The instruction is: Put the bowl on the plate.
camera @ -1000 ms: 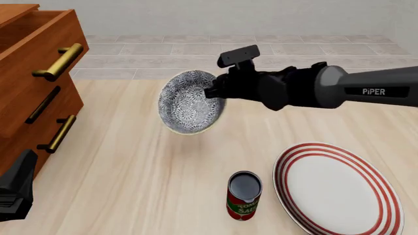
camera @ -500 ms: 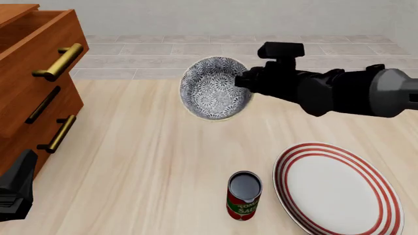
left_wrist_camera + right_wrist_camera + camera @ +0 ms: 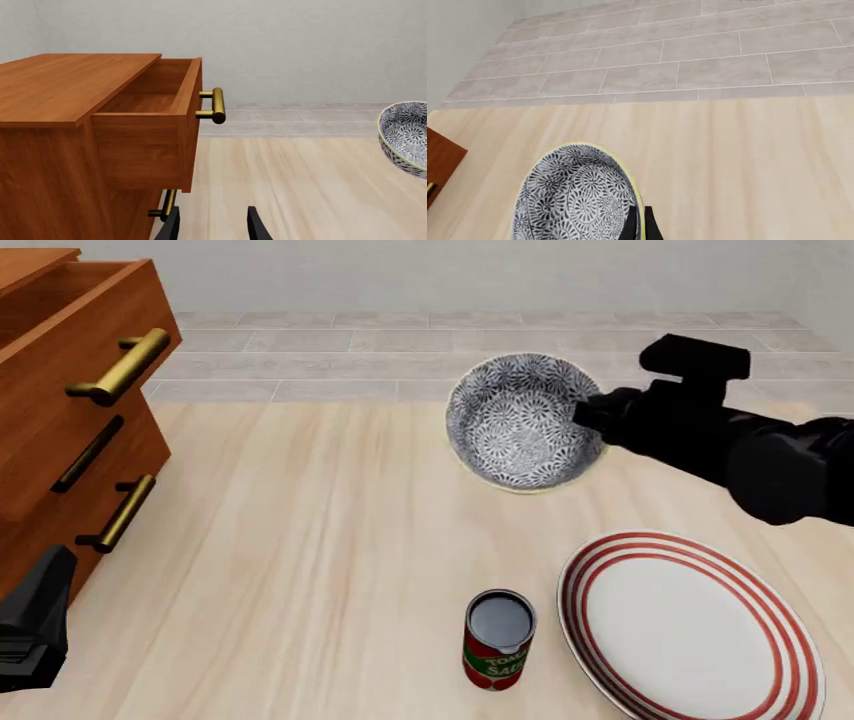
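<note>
My right fingers [image 3: 587, 418] pinch the tilted bowl's [image 3: 523, 420] rim above the table; thin grip, could slip; left fingers [image 3: 212, 225] apart.

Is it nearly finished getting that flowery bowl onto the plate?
About halfway. Done: the right gripper has the bowl clamped by its rim, lifted and tipped on its side. In hand: carrying it through the air. Left: bring it over the plate, which lies bare beside the can, and set it down.
</note>
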